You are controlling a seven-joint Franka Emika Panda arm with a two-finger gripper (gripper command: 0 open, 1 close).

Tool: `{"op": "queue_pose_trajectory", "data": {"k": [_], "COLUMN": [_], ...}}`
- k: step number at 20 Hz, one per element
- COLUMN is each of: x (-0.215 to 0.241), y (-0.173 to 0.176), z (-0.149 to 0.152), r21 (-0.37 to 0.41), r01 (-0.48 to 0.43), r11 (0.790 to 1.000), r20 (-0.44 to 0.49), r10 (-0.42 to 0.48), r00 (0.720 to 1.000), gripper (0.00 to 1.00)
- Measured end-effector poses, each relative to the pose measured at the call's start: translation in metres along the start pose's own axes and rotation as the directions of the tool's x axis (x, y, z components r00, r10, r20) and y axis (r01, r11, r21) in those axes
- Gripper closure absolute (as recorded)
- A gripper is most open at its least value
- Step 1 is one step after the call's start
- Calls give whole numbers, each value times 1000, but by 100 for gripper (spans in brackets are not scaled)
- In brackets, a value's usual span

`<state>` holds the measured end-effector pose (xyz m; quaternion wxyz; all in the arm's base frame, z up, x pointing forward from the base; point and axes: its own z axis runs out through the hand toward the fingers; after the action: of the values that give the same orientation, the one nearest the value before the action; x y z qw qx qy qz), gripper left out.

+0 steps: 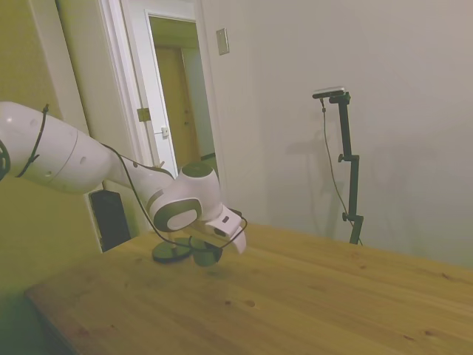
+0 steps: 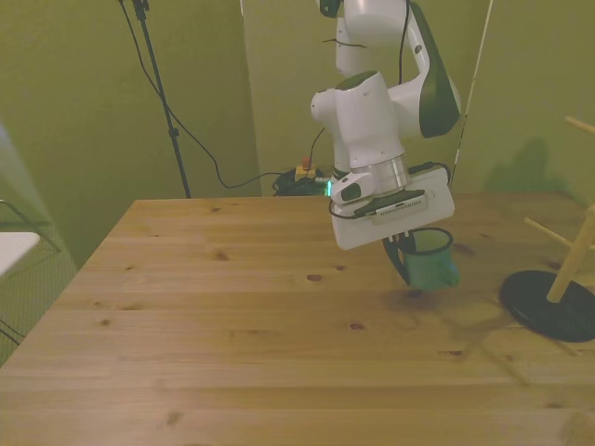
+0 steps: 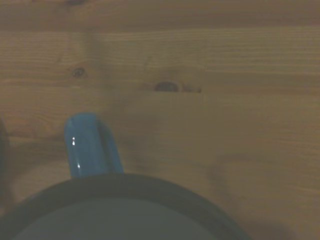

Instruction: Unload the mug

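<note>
One mug (image 2: 433, 257) is the item under handling, hanging in the gripper (image 2: 416, 257) just above the wooden table (image 2: 232, 307) at the front view's right. The fingers appear closed on its rim, though they are partly hidden; carrying it by the rim leaves the base free for setting down. Its long axis stands roughly upright, mouth upward. In the wrist view the blue handle (image 3: 91, 145) juts sideways over the boards. Farther right stands the peg stand (image 2: 554, 295), well apart from the mug.
</note>
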<state>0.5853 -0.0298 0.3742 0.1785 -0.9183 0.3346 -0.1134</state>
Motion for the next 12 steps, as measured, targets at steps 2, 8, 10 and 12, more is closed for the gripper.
{"op": "queue_pose_trajectory", "data": {"k": [2, 8, 10, 12], "x": [2, 4, 4, 5], "y": [-1, 3, 3, 5], "z": [0, 3, 3, 3], "r21": [1, -4, -4, -9], "r01": [0, -6, -6, -7], "r11": [1000, 1000, 1000, 1000], "r20": [-2, 1, 1, 4], "r10": [0, 6, 6, 7], "r00": [1000, 1000, 1000, 1000], "gripper": [100, 100, 100, 100]}}
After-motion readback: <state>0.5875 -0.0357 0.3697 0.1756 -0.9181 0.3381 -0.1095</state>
